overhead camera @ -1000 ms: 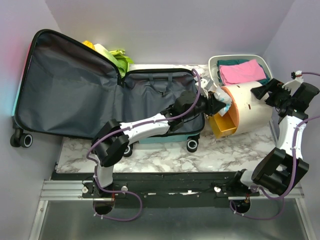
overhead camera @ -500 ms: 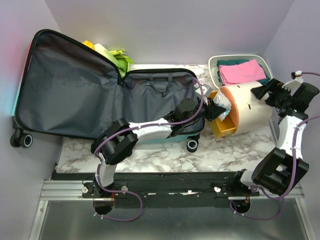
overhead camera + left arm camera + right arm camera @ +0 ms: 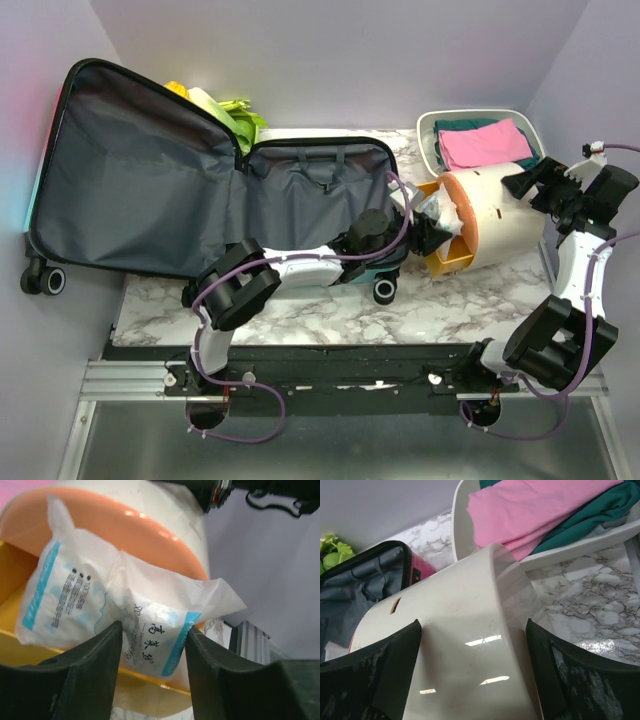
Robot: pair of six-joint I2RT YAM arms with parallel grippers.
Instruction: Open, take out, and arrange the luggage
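Observation:
The luggage (image 3: 310,195) lies open on the marble table, its lid (image 3: 130,170) leaning up at the left, grey lining showing; it also shows in the right wrist view (image 3: 365,580). My left gripper (image 3: 428,222) reaches past its right end and is opening around a white plastic packet (image 3: 440,205) with blue print (image 3: 125,610), at the mouth of a white-and-orange bucket (image 3: 495,215) lying on its side. In the left wrist view my gripper's fingers stand apart at the packet's lower edge. My right gripper (image 3: 535,185) is open, its jaws spread over the bucket's wall (image 3: 455,645).
A yellow box (image 3: 450,252) sits in the bucket's mouth under the packet. A white tray (image 3: 430,125) at the back right holds folded pink cloth (image 3: 485,140) and teal cloth. Green and yellow items (image 3: 225,110) lie behind the suitcase. Walls close in on both sides.
My left arm's elbow has shifted slightly right, and its gripper with the packet has shifted slightly down at the bucket's mouth. The right arm has not moved.

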